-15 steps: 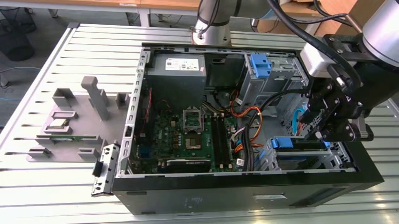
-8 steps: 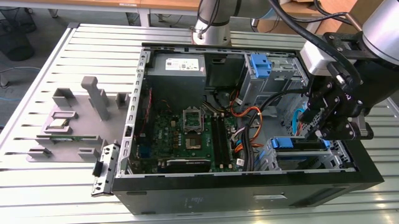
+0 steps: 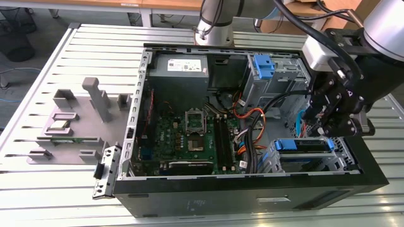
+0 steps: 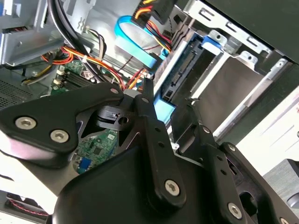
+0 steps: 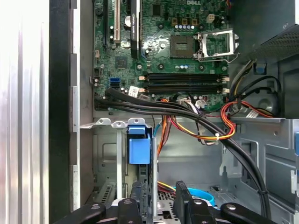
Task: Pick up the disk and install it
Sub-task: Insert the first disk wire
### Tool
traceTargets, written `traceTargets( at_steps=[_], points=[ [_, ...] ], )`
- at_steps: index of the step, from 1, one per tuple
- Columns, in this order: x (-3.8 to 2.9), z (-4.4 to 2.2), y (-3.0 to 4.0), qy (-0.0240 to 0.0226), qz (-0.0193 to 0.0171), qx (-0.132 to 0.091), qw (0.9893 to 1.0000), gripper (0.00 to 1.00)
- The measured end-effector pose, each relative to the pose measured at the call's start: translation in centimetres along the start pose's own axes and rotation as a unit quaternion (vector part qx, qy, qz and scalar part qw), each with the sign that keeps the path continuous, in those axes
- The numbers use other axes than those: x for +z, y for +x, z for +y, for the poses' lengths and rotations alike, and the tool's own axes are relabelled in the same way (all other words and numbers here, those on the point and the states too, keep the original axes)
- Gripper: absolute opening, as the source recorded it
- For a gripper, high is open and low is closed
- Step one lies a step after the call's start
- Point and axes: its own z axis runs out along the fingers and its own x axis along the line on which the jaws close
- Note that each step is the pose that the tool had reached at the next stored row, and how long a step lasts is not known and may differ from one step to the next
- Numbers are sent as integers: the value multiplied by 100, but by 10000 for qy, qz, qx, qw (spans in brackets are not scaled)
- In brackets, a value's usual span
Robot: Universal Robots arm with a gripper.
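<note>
Slatted table (image 3: 63, 52), open case (image 3: 252, 203); my gripper (image 5: 158, 191) sits at the disk (image 5: 139, 149), grip I cannot tell. Likely stiff, fragile: hold its edges.

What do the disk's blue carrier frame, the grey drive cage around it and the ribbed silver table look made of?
Blue carrier frame: likely moulded plastic, smooth, even colour, soft sheen. Grey drive cage: apparently stamped sheet metal, dull bare finish, with punched holes and folded edges. Ribbed silver table: probably extruded aluminium, satin, with bright glare along its slats.
</note>
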Motion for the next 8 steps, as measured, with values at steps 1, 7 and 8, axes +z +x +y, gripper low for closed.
traceTargets(
  at_steps=[1,7,8],
  points=[
    [2,0,-15,0,-1,0,10000,42],
    [7,-8,-79,0,-4,0,10000,42],
    [8,-15,-85,0,-4,0,10000,42]
  ],
)
